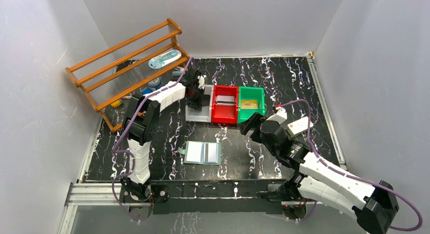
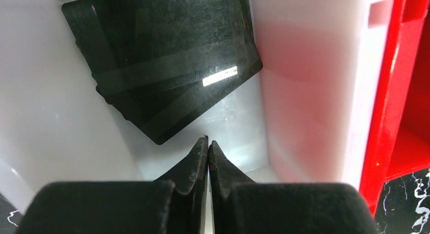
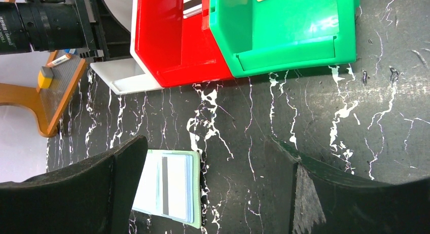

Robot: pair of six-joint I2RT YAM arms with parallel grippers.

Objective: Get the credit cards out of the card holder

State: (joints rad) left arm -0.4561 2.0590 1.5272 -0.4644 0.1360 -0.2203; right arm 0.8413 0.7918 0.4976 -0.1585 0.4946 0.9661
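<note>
The card holder (image 1: pixel 203 153) lies spread open on the black marbled table, near the front middle. In the right wrist view it (image 3: pixel 170 186) shows a pale card with a dark stripe (image 3: pixel 177 186) in its clear pocket. My left gripper (image 1: pixel 195 94) is shut and holds nothing, low inside the white bin (image 1: pixel 198 115). A dark credit card (image 2: pixel 162 61) lies tilted on that bin's floor, just beyond my shut gripper (image 2: pixel 208 141). My right gripper (image 1: pixel 252 126) is open and empty above the table, right of the holder. It (image 3: pixel 208 142) is also open in the right wrist view.
A red bin (image 1: pixel 224 117) holds a pale striped card (image 1: pixel 225 99). A green bin (image 1: pixel 244 115) holds a yellowish card (image 1: pixel 249 104). An orange wooden rack (image 1: pixel 127 56) with small items stands back left. A white box lies by the right arm.
</note>
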